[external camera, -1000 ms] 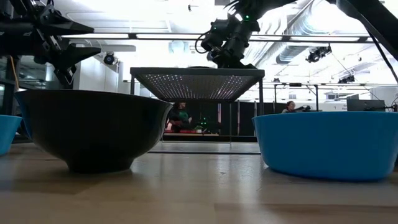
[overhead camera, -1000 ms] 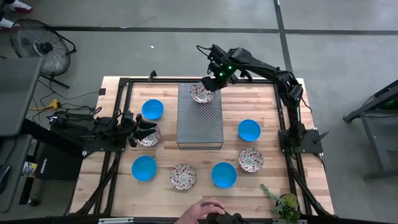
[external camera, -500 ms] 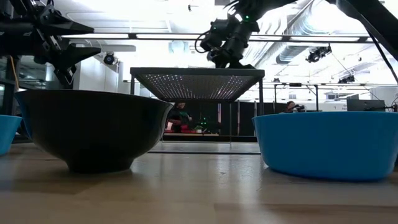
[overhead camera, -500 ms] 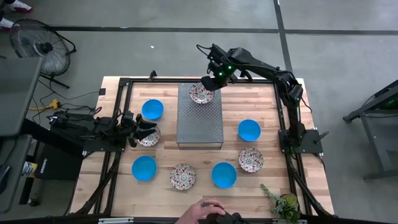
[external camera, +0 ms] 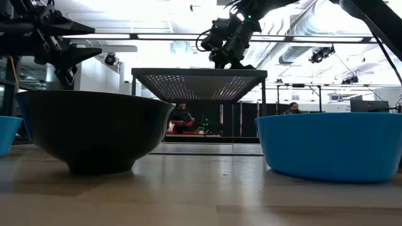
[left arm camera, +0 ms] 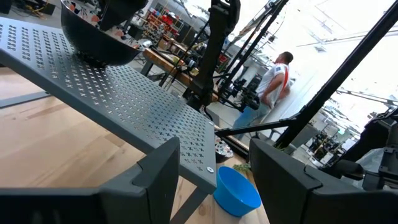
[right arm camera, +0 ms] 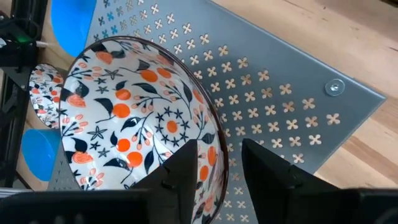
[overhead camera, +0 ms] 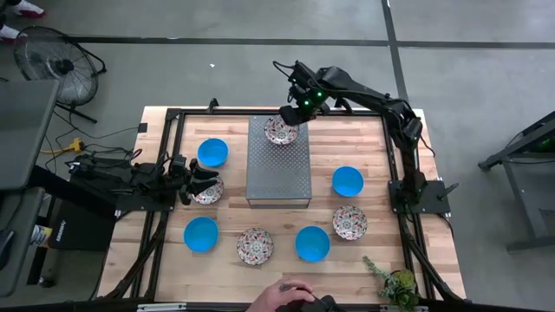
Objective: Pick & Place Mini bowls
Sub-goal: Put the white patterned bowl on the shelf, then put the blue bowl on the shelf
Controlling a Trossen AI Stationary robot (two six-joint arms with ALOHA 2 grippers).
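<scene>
Bowls spread over the table, one patterned bowl on the raised grey slab under the right gripper.

Nearest the camera edge, at six o'clock, a person's hand point(overhead camera: 290, 292) shows by a small plant point(overhead camera: 397, 286). Ahead lie a blue bowl point(overhead camera: 201, 234), a patterned bowl point(overhead camera: 255, 245), another blue one point(overhead camera: 312, 243) and a patterned one point(overhead camera: 349, 223). At nine o'clock the left gripper point(overhead camera: 192, 179) waits with fingers spread, over a patterned bowl point(overhead camera: 208, 191). Farther off sit two blue bowls point(overhead camera: 348, 181) point(overhead camera: 212, 152). At twelve o'clock the right gripper point(right arm camera: 219, 168) straddles the rim of the patterned bowl on the slab point(right arm camera: 134, 134), fingers parted, one inside and one outside. I judge it is either releasing or about to pinch the rim.
</scene>
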